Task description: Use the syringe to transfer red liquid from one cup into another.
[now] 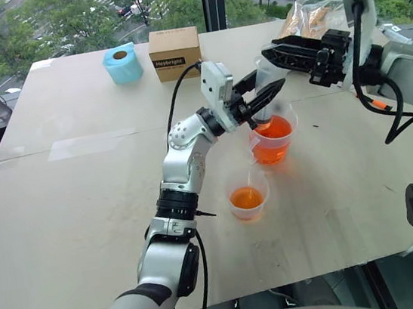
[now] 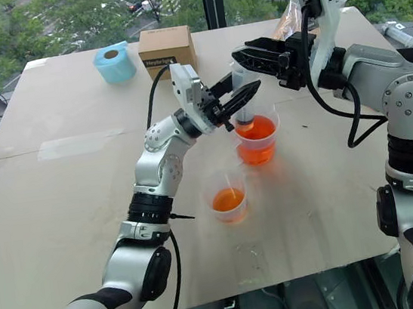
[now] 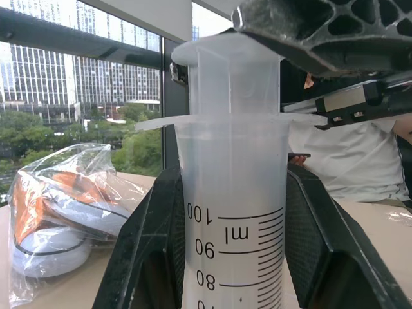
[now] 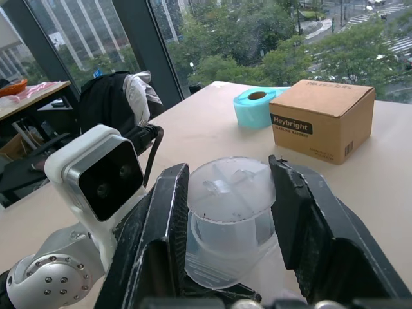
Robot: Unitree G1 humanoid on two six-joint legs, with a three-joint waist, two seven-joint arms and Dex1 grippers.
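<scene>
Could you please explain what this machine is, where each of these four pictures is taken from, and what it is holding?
It is a humanoid robot with two arms, each ending in a two-fingered black gripper. Two pictures come from its head cameras, looking down over a table; the other two come from a camera on each wrist. The left gripper is shut on the barrel of a clear syringe, held upright over the handled cup of red liquid. The right gripper straddles the plunger's round top. A smaller cup, a blue tape roll, a cardboard box and a plastic bag also sit there.
</scene>
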